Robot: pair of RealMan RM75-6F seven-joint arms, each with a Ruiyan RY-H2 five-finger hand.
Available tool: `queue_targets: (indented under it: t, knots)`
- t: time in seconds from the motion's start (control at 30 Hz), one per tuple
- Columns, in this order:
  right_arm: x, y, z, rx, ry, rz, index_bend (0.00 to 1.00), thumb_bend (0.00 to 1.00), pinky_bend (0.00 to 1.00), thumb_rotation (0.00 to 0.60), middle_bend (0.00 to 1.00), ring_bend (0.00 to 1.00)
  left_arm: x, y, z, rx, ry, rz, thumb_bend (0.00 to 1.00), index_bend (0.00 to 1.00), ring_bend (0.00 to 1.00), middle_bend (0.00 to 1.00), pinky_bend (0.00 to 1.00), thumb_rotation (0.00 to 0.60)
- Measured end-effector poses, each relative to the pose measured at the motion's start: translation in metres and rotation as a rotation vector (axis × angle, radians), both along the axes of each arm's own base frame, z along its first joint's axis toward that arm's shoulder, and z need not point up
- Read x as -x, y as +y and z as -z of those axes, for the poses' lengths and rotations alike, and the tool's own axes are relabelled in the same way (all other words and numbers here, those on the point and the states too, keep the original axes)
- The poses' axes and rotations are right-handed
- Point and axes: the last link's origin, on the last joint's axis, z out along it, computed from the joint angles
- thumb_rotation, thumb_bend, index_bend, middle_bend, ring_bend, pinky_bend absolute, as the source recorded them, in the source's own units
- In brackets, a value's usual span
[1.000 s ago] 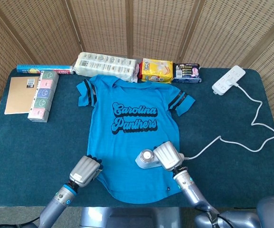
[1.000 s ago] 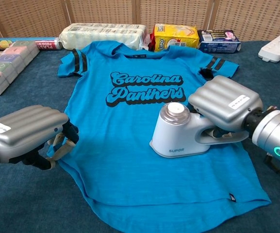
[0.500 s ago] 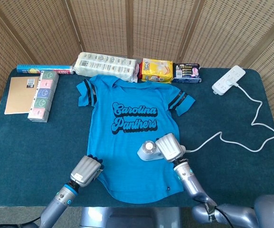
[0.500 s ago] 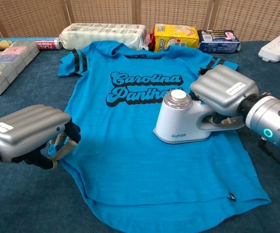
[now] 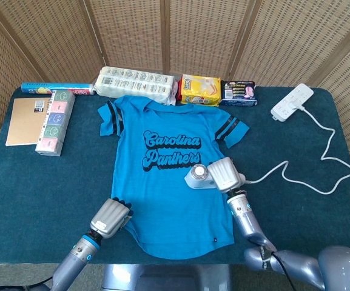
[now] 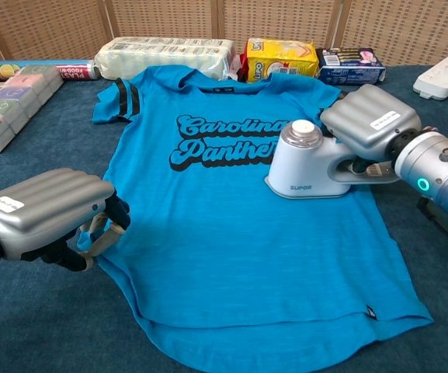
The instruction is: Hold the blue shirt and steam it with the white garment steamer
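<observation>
Woven cane screens (image 5: 181, 30) are seen behind a table covered with a dark blue cloth (image 5: 296, 218). A blue shirt (image 6: 231, 233) with "Carolina Panthers" printed on it is spread flat on the cloth, neck away from the robot.

The shirt's lower left edge is pinched by the left hand (image 6: 41, 214), whose fingers are curled around the hem. It is most likely held this way so the shirt is kept flat and does not slide while it is steamed.

The white garment steamer (image 6: 309, 163) is gripped by its handle in the right hand (image 6: 371, 124), with the fingers wrapped over the top. The steamer is set flat on the shirt, just at the right end of the printed words, so the steam can be pushed into the cloth. A white cable (image 5: 296, 179) is run from the steamer to a white power strip (image 5: 292, 101) near the far right corner, well apart from the shirt.

Along the back edge, a white wrapped pack (image 5: 136, 83), a yellow packet (image 5: 200, 90) and a small dark box (image 5: 238, 93) are lined up. What is inside them cannot be told. At the left, a stack of pastel boxes (image 5: 55, 121) and a brown notebook (image 5: 28, 120) are laid.
</observation>
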Motion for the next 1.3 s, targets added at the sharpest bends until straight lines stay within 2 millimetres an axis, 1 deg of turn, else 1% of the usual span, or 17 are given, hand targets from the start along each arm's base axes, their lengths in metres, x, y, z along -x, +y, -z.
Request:
queue_targets:
  t: [0.2,0.3,0.57,0.8,1.0,1.17,1.3]
  knots:
    - [0.006,-0.015,-0.004,0.035,0.03,0.008,0.69,0.35,0.8,0.6,0.75,0.81,0.001,0.001,0.0,-0.002,0.001,-0.004,0.44,0.81,0.57,0.71,0.49,0.6]
    - [0.004,-0.014,-0.002,0.026,0.024,-0.001,0.69,0.35,0.8,0.6,0.75,0.81,0.0,0.001,0.001,0.0,0.0,-0.003,0.44,0.81,0.57,0.71,0.49,0.6]
    - [-0.008,-0.001,0.008,-0.026,0.0,-0.043,0.69,0.35,0.8,0.6,0.75,0.81,-0.001,0.0,0.001,0.0,-0.002,0.0,0.44,0.81,0.57,0.71,0.49,0.6]
    - [-0.025,0.021,0.019,-0.098,-0.038,-0.09,0.69,0.35,0.8,0.6,0.75,0.81,0.0,0.0,-0.001,-0.002,-0.004,-0.001,0.44,0.81,0.57,0.71,0.49,0.6]
    - [-0.036,0.039,0.025,-0.146,-0.054,-0.125,0.69,0.35,0.8,0.6,0.75,0.81,0.0,-0.001,0.0,0.001,-0.006,0.0,0.44,0.81,0.57,0.71,0.49,0.6]
    - [-0.039,0.046,0.024,-0.164,-0.057,-0.137,0.69,0.35,0.8,0.6,0.75,0.81,0.001,-0.001,0.0,0.002,-0.006,0.0,0.44,0.81,0.57,0.71,0.49,0.6]
    - [-0.036,0.042,0.016,-0.14,-0.063,-0.123,0.69,0.35,0.8,0.6,0.75,0.81,0.001,-0.002,-0.001,0.002,-0.006,-0.001,0.44,0.81,0.57,0.71,0.49,0.6]
